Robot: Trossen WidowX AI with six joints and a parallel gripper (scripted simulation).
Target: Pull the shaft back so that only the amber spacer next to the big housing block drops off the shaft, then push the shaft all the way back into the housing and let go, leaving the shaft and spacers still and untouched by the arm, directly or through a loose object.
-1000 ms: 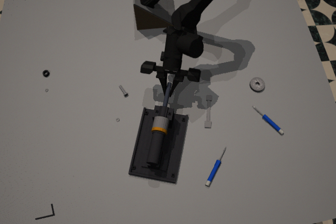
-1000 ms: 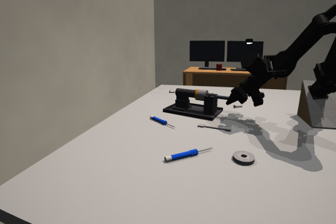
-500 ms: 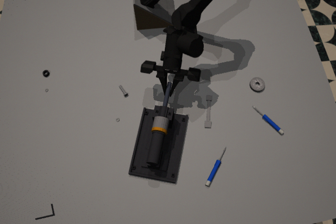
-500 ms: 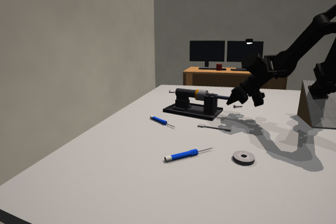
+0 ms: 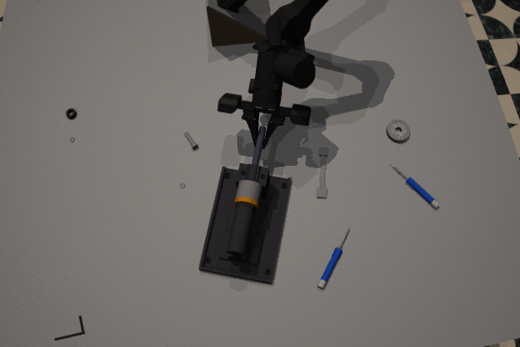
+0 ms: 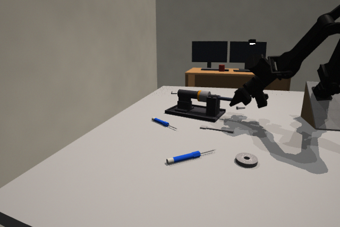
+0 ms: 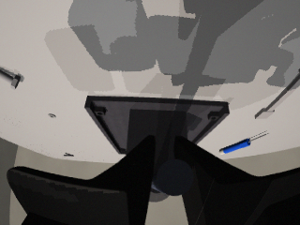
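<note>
A dark fixture stands on a black baseplate [image 5: 245, 225] in mid table. The big housing block [image 5: 241, 229] is its long dark cylinder at the near end. The amber spacer [image 5: 245, 200] sits tight against it, with a light grey spacer [image 5: 249, 188] beside that, both on the dark blue shaft [image 5: 259, 143]. The shaft runs through a small support [image 5: 253, 173] and sticks out toward the arm. My gripper [image 5: 262, 129] is shut on the shaft's free end. In the side view the gripper [image 6: 238, 100] holds the shaft [image 6: 224, 98] level above the table. The wrist view shows the shaft's round end [image 7: 174, 176] between my fingers.
Two blue screwdrivers [image 5: 333, 261] [image 5: 418, 188] lie right of the fixture, with a grey bar [image 5: 322, 177] and a grey knurled disc [image 5: 400, 128]. A bolt [image 5: 191, 140], small washers [image 5: 182, 185] and a black ring [image 5: 72, 115] lie to the left. An L-shaped key [image 5: 71, 330] lies at the near left.
</note>
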